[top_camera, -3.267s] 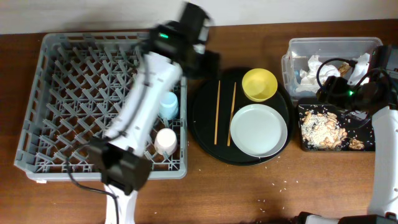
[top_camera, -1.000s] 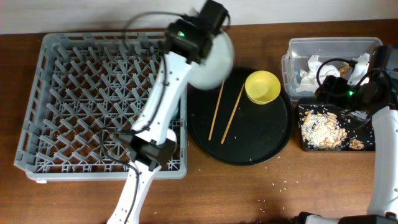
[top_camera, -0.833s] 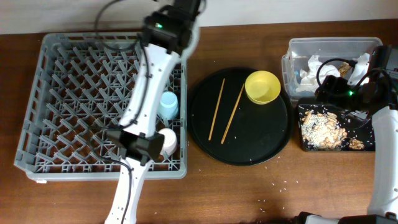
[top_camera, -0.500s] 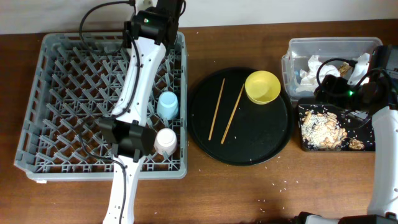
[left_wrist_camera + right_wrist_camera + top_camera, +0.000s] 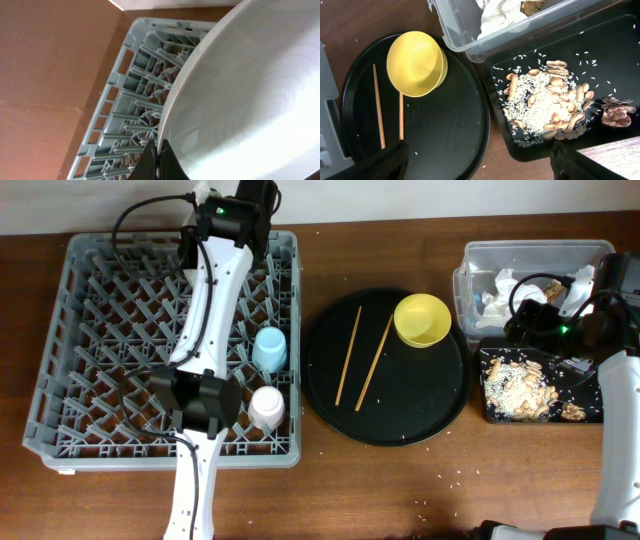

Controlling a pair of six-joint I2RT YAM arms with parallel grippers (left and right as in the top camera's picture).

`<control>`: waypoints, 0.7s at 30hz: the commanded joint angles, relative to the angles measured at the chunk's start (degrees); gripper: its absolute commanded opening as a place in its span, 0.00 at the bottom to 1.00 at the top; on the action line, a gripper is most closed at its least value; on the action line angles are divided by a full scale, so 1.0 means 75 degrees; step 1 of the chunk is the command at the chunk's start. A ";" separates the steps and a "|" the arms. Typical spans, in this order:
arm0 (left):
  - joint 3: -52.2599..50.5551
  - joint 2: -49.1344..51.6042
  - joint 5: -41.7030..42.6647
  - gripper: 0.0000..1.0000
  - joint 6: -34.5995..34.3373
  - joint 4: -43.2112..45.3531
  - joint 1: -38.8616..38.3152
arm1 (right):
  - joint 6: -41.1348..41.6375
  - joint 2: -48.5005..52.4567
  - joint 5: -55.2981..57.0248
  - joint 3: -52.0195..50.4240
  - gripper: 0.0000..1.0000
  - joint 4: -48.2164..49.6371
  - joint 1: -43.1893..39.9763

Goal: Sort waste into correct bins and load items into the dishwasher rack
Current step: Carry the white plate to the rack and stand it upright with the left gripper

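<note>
Left claw (image 5: 156,159) clenched on the rim of the white plate (image 5: 250,95), which rises straight up from the fingers, stood on edge and tilted, filling the wrist view. Just beyond the rim, down and to the claw's left, is the grey rack (image 5: 130,115): pegs and corner wall under the plate edge, touching or not I can't tell. Looks like the plate goes down edge-first, so its flat should run along a peg row. Left arm (image 5: 205,300) is stretched across the rack to its back edge. Further back along the arm, blue cup (image 5: 268,348) and small white cup (image 5: 266,406) sit in the rack. Well apart: chopsticks (image 5: 348,355) and yellow bowl (image 5: 418,318) on the round tray (image 5: 420,395). Farthest, right claw (image 5: 480,152) spread, empty, above the clear tub (image 5: 540,248) and black bin (image 5: 484,385)
</note>
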 commanded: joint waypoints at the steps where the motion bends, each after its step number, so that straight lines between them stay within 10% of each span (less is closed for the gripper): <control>1: -0.0326 -0.0254 0.1075 0.00 -0.0207 0.0009 0.0006 | -0.0073 0.0012 0.0070 0.0009 0.91 0.0015 -0.0029; 5: -0.0644 -0.0254 0.1125 0.12 -0.0204 -0.0044 0.0006 | -0.0073 0.0012 0.0070 0.0009 0.91 -0.0003 -0.0029; 21: -0.0358 -0.0259 0.0860 0.00 -0.0204 -0.0472 0.0227 | -0.0073 0.0012 0.0067 0.0009 0.92 0.0055 -0.0029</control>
